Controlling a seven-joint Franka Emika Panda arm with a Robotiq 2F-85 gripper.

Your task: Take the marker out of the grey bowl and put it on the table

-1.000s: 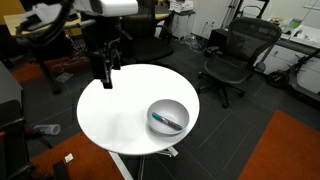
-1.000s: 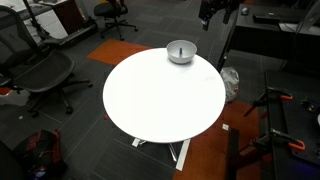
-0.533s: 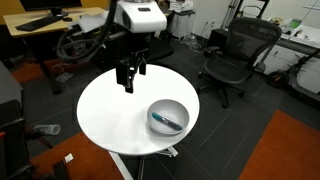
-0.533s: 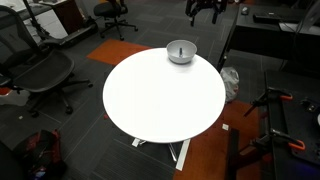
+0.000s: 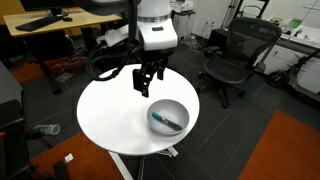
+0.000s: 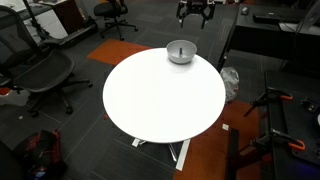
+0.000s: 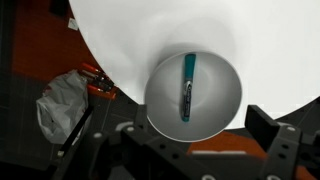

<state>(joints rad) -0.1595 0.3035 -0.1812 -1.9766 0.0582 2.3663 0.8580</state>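
The grey bowl [image 5: 168,116] stands near the edge of the round white table [image 5: 110,110]. The marker [image 5: 168,122], dark with a teal part, lies inside it. My gripper [image 5: 148,81] hangs open and empty above the table, just beside the bowl and higher than it. In an exterior view the gripper [image 6: 192,12] is above and behind the bowl [image 6: 181,51] at the far edge of the table [image 6: 160,100]. The wrist view looks straight down on the bowl [image 7: 215,110] with the marker [image 7: 189,86] in its middle. The open fingers [image 7: 194,138] straddle its near rim.
Black office chairs [image 5: 232,55] [image 6: 40,70] stand around the table. A wooden desk [image 5: 50,22] is behind the arm. A crumpled grey bag [image 7: 62,100] lies on the floor beside the table's edge. Orange carpet [image 5: 285,150] covers part of the floor.
The arm has swung across the table toward the bowl. The gripper has gone from the table's far side to just above and beside the bowl. The bowl and marker have not moved.
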